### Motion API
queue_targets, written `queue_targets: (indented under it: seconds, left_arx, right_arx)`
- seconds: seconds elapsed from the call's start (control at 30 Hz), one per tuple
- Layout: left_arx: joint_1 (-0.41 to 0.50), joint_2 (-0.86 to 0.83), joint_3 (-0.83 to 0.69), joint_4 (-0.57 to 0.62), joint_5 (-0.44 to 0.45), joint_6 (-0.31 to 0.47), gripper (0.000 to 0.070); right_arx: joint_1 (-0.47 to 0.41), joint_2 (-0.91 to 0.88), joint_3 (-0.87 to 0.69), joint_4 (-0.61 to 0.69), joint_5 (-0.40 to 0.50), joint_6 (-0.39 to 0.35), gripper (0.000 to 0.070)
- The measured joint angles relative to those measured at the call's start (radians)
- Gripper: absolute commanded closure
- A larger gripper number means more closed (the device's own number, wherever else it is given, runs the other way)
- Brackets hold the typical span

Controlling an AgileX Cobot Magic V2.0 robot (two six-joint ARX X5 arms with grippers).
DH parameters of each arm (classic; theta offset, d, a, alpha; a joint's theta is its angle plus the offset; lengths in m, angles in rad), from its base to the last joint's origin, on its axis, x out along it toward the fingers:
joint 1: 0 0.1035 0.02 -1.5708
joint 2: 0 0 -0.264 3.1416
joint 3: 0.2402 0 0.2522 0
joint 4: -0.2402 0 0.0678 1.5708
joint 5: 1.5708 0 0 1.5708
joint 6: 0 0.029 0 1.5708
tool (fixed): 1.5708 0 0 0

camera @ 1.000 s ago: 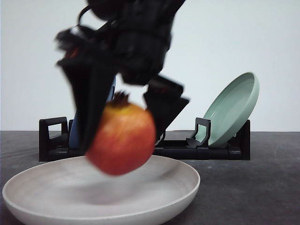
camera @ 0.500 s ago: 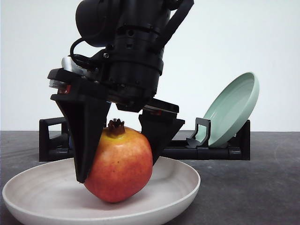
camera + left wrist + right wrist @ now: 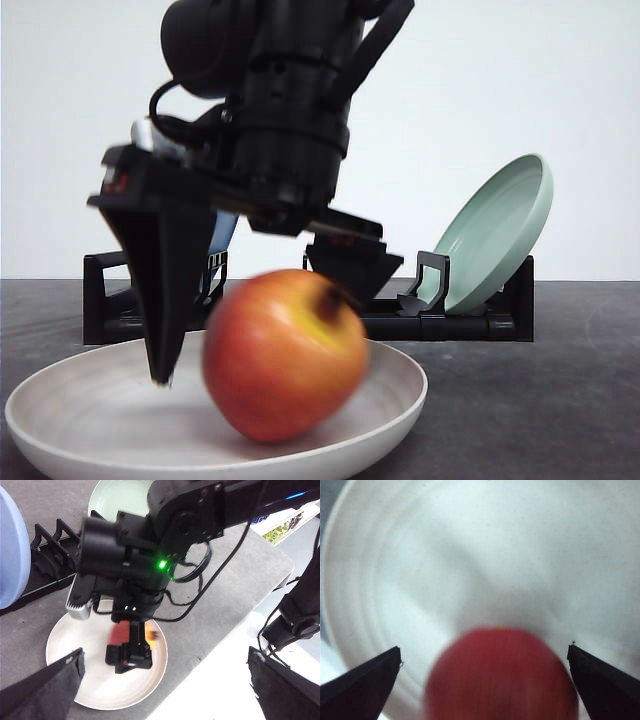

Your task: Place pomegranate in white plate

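Off-white plate (image 3: 60, 420) serves as landmark: above its left half hangs one black finger (image 3: 165, 290) of the right gripper (image 3: 255, 330), spread wide and touching nothing. Blurred, the pomegranate (image 3: 285, 355) rests on the plate's right half, free between the fingers, crown tilted right. Behind the plate, a black rack (image 3: 470, 322) holds a blue plate (image 3: 222, 235) and, at right, a green plate (image 3: 495, 230); the left gripper (image 3: 165, 680) is also spread, empty.

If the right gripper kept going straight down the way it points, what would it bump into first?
Probably the pomegranate, lying blurred between the open right gripper fingers; beneath it is the white plate. Depth is hard to judge.
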Motion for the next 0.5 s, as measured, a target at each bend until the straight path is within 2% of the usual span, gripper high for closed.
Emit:
queue_targets:
  seconds: [0.27, 0.5]
  left_arx:
    - [0.000, 0.000, 0.000, 0.000, 0.000, -0.001, 0.0064]
    - [0.000, 0.000, 0.000, 0.000, 0.000, -0.009, 0.0064]
  right_arx:
    - [-0.015, -0.242, 0.001, -0.071, 0.022, -0.007, 0.0000]
    - [-0.035, -0.492, 0.002, -0.230, 0.201, -0.021, 0.0000]
